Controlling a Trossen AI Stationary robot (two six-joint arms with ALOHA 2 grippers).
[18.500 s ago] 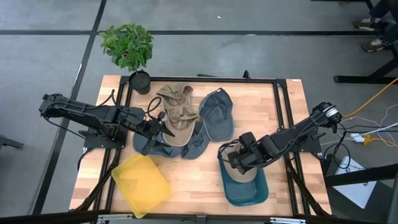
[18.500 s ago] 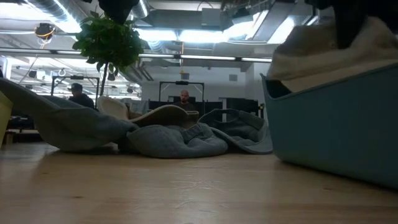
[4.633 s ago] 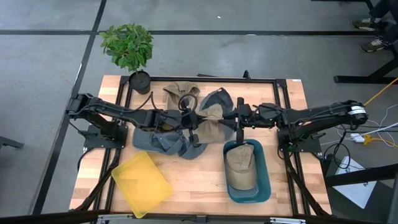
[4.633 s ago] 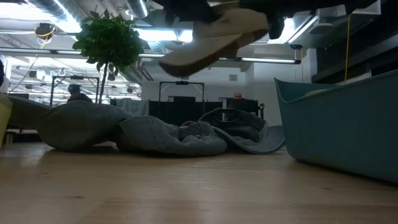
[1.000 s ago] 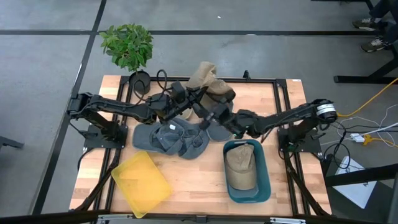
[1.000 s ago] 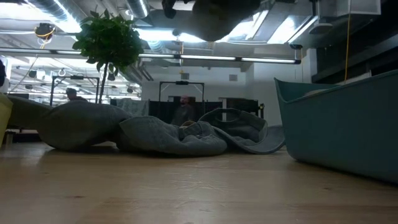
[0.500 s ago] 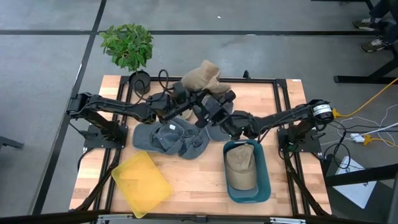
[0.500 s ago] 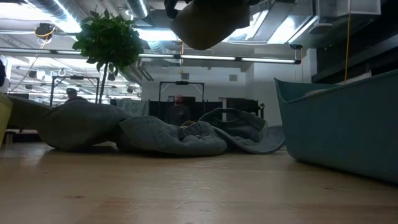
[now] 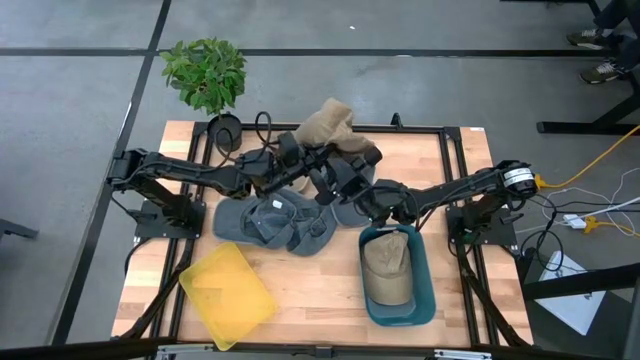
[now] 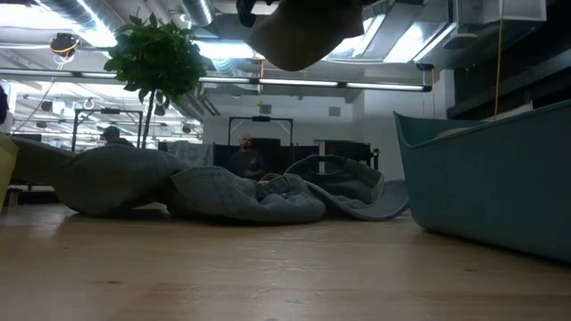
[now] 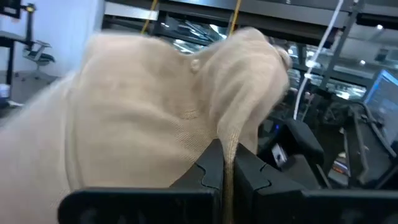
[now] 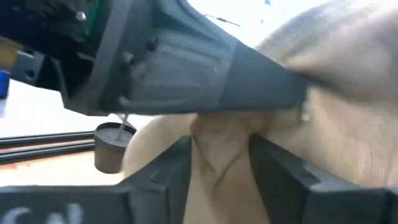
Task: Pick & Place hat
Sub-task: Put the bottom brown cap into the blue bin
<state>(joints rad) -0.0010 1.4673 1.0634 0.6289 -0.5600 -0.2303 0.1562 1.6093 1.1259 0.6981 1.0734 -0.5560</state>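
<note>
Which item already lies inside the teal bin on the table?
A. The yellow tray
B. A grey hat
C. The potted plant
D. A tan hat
D: in the high view a tan hat lies inside the teal bin, while the grey hats lie on the table outside it.

There were three tan hats: one (image 9: pixel 326 122) held up above the table's far side, one (image 9: pixel 387 270) on the table partly hidden under the arms, one lying in the single teal bin (image 9: pixel 422 300). One yellow tray (image 9: pixel 228 296) sat nearby. The grey-blue hats (image 9: pixel 275 224) lay heaped, too tangled to count. One potted plant (image 9: pixel 207 75). Two arms.
</note>
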